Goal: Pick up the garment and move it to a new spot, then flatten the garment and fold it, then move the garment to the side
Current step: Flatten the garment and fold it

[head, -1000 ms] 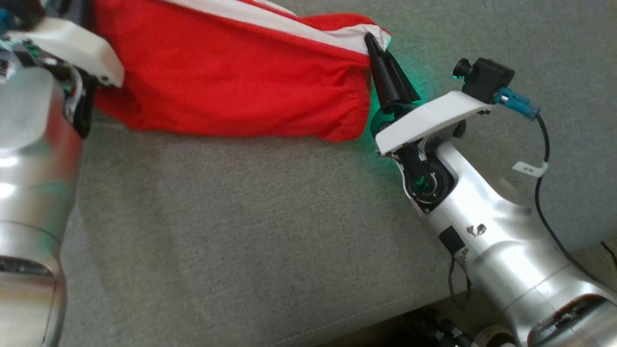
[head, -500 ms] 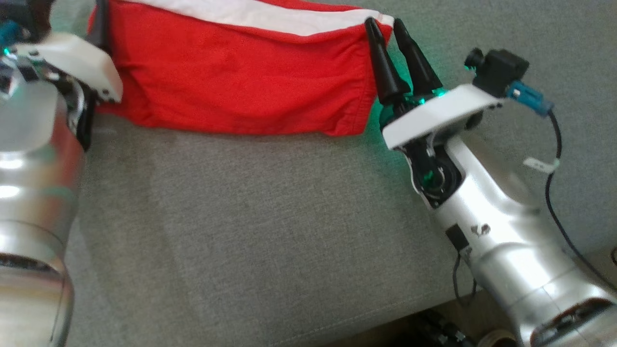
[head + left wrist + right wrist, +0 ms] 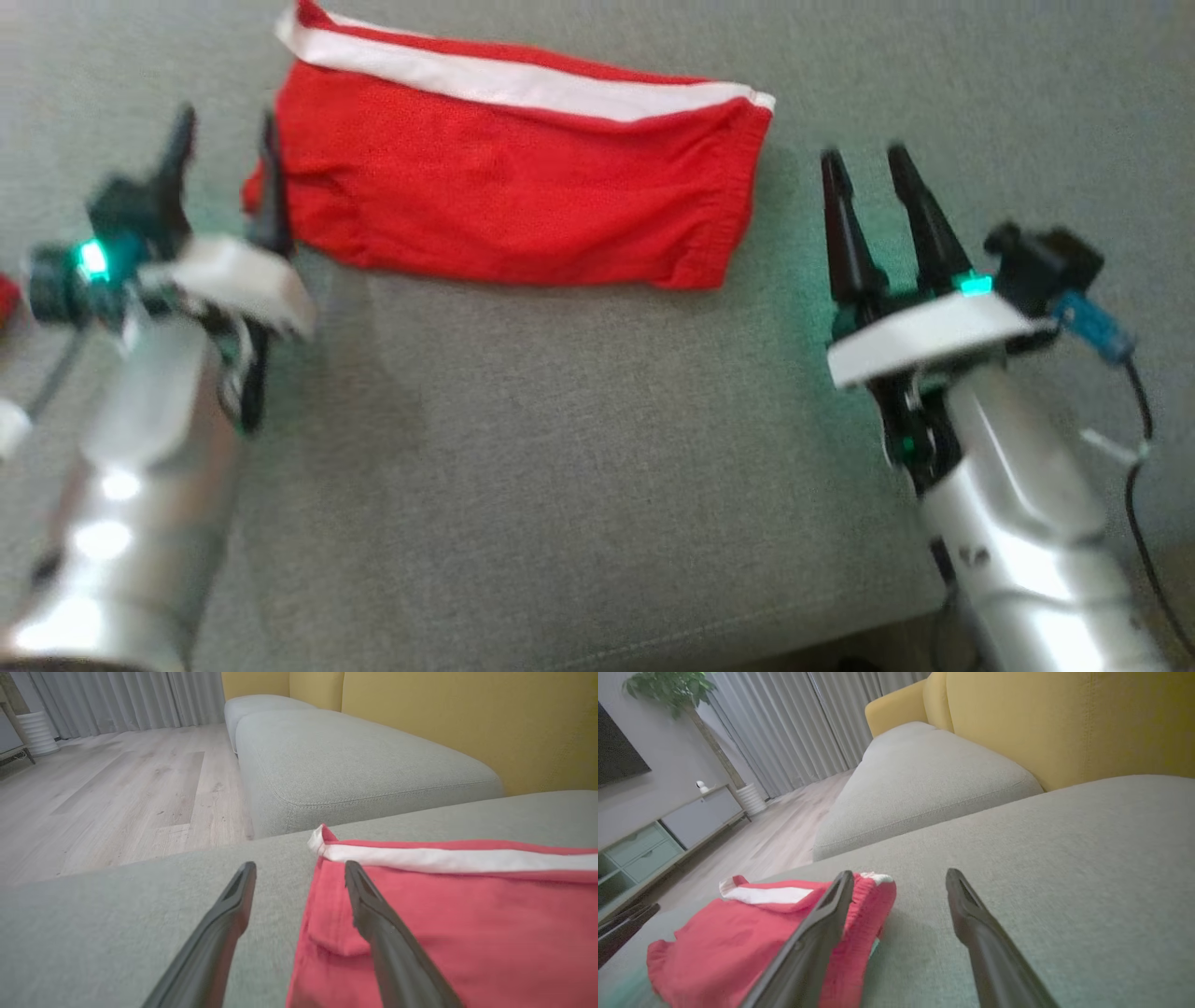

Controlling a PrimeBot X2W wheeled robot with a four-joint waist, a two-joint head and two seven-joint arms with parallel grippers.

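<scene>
The garment (image 3: pixel 523 201) is laid across the cushion (image 3: pixel 560 467), long axis side to side, between two wide-parted, empty sets of jaws — the left gripper (image 3: pixel 226 131) just beside its end, the right gripper (image 3: pixel 864 159) near but apart.

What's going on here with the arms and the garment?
The red garment with the white band lies flat on the grey sofa cushion, and nothing holds it. Both grippers are open and empty: the left gripper sits at the garment's left edge, the right gripper off its right end, apart from it. The garment looks folded.
</scene>
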